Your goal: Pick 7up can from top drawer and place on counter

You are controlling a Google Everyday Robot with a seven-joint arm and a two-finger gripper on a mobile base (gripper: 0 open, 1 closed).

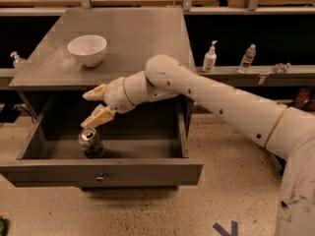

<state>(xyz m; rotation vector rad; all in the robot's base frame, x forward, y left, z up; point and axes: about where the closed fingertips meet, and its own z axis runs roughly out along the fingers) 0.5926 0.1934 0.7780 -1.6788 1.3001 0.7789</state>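
Note:
The 7up can (90,142) stands upright in the open top drawer (103,172), near its left front, silver top with pull tab showing. My gripper (92,107) is open, its two cream fingers spread one above the other. It hangs over the drawer just above and slightly right of the can, and the lower fingertip (88,122) is close above the can's top. The gripper holds nothing. The grey counter (142,38) lies behind the drawer, above it.
A white bowl (87,49) sits on the counter's left part. A pump bottle (209,58) and a clear plastic bottle (247,58) stand on a low shelf to the right. A small bottle (16,59) stands at the far left. A wooden bench with cables runs along the back.

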